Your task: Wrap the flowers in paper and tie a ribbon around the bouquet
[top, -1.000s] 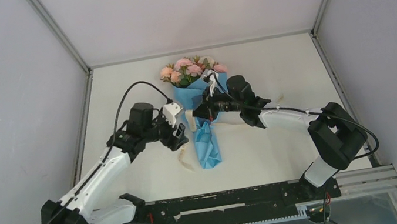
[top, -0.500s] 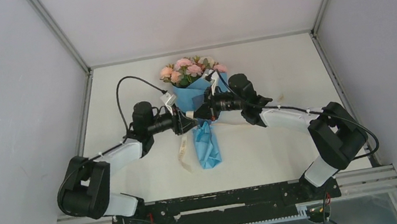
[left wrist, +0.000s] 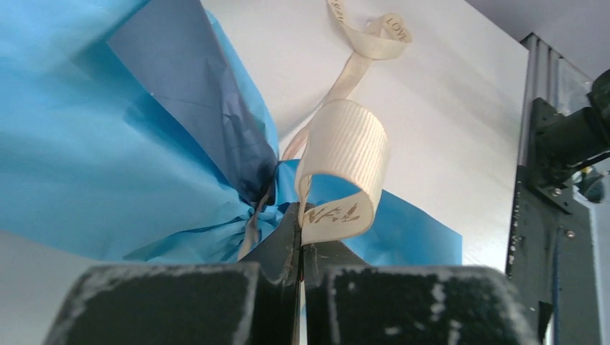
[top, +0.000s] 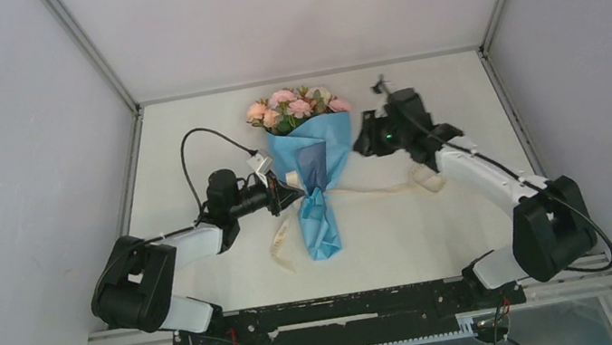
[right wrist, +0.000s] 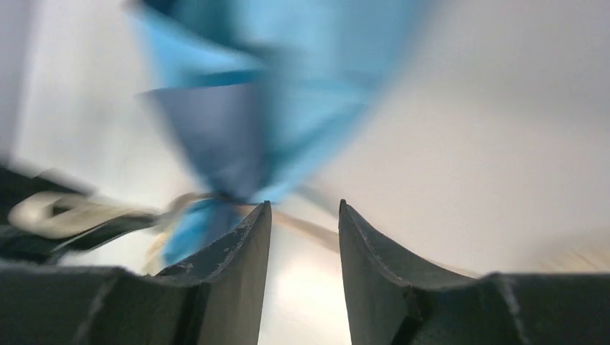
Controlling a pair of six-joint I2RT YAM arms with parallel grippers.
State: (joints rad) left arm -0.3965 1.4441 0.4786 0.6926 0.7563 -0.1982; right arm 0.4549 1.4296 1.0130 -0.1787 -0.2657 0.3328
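The bouquet lies in the middle of the table, with pink and cream flowers (top: 292,106) at the far end of the blue paper (top: 311,158) cone. The paper (left wrist: 86,144) pinches to a waist, where the cream ribbon (top: 383,188) crosses it. My left gripper (top: 295,195) is at the waist's left side, shut on a curled loop of the ribbon (left wrist: 345,154); its fingertips (left wrist: 301,215) meet with the strip between them. My right gripper (top: 362,143) hangs off to the right of the cone, open and holding nothing. Its view is blurred, showing the paper (right wrist: 288,93) beyond the gripper (right wrist: 303,208).
A loose ribbon end trails on the table (top: 440,235) to the left of the paper tail (top: 280,250), and another length runs right toward the right arm. A black rail (top: 341,309) spans the near edge. Grey walls close in on both sides.
My left gripper has swung in to the bouquet's waist and shut on the ribbon. My right gripper has let go, opened and pulled away to the right.
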